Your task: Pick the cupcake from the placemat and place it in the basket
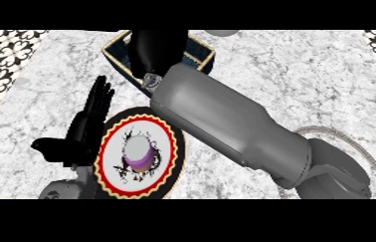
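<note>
Plainly, the scene from largest to smallest:

Counter (294,76): grey marble top that carries everything else.

Right forearm (228,126): a thick grey limb running diagonally from the lower right corner up to the basket, crossing above the placemat's upper right edge.

Basket (202,49): dark, light-rimmed box at the top centre, close to the placemat and up and to the right of it.

Placemat (110,151): round, white in the middle with a red scalloped border and a dark rim, at the lower left.

Left hand (88,121): black, fingers straight and pointing up, thumb out to the left, resting just beside the placemat's left edge; it holds nothing.

Right hand (150,47): black, hanging over the basket's inside; I cannot tell what its fingers are doing or whether they carry anything.

Cupcake (140,154): on the placemat's centre, pale top and purple wrapper, not in the basket.

Key relation: the cupcake lies down and to the left of the right hand, off that forearm's own line; the left hand is far nearer, with the cupcake just to its right.

Judgement: the pick looks undone.
</note>
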`<control>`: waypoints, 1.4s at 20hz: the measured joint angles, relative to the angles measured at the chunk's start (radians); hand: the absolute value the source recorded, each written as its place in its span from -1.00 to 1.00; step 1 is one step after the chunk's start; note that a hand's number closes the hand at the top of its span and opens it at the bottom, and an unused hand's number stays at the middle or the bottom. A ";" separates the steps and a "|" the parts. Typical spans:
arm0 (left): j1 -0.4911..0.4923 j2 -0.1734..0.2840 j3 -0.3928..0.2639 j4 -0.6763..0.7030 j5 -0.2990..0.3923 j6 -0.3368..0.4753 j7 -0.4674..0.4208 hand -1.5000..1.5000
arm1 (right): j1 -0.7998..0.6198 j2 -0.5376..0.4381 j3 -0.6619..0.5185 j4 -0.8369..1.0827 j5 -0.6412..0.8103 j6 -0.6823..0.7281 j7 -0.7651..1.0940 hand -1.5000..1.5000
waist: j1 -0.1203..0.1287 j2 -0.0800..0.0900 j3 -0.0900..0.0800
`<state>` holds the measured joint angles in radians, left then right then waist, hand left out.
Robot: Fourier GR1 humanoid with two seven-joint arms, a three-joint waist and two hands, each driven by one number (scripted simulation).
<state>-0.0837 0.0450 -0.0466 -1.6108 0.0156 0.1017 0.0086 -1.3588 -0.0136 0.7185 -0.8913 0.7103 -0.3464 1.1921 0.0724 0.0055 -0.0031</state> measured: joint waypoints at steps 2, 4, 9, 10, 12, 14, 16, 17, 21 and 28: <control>0.003 -0.004 -0.003 -0.008 -0.003 0.005 0.005 0.00 | 0.006 0.001 0.009 0.024 -0.018 -0.008 -0.008 1.00 | -0.005 0.000 0.000; -0.001 0.005 0.010 -0.003 0.004 0.000 0.000 0.00 | 0.019 0.001 0.021 0.040 -0.031 -0.018 -0.017 1.00 | -0.011 0.000 0.001; 0.007 0.001 0.009 -0.012 0.001 0.005 0.001 0.00 | 0.046 0.001 0.048 0.068 -0.065 -0.064 -0.037 1.00 | -0.011 0.001 0.001; 0.013 0.002 0.009 -0.021 0.004 0.003 0.003 0.00 | 0.056 0.002 0.050 0.078 -0.070 -0.076 -0.044 1.00 | -0.012 0.001 0.001; 0.010 0.006 0.010 -0.025 0.006 -0.002 0.008 0.00 | 0.064 0.002 0.061 0.088 -0.079 -0.097 -0.048 1.00 | -0.012 0.001 0.001; 0.012 0.006 0.012 -0.027 0.005 0.000 0.007 0.00 | 0.084 0.002 0.071 0.091 -0.082 -0.120 -0.054 1.00 | -0.018 0.000 0.001; 0.015 0.011 0.021 -0.027 0.013 -0.003 0.015 0.00 | 0.103 0.003 0.076 0.094 -0.084 -0.147 -0.061 1.00 | -0.021 0.000 0.002; 0.023 0.006 0.014 -0.029 0.008 -0.001 0.010 0.00 | 0.107 0.003 0.072 0.102 -0.088 -0.158 -0.064 1.00 | -0.021 0.000 0.002; 0.028 0.010 0.015 -0.050 0.007 0.001 0.024 0.00 | 0.127 0.003 0.056 0.145 -0.080 -0.203 -0.072 1.00 | -0.026 -0.001 0.002; 0.031 0.008 0.014 -0.050 0.005 0.000 0.021 0.00 | 0.145 0.005 0.059 0.182 -0.121 -0.248 -0.090 -1.00 | -0.028 0.000 0.002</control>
<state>-0.0527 0.0530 -0.0328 -1.6612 0.0207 0.1017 0.0296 -1.2133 -0.0090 0.7774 -0.7092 0.5888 -0.5948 1.1022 0.0447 0.0059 -0.0009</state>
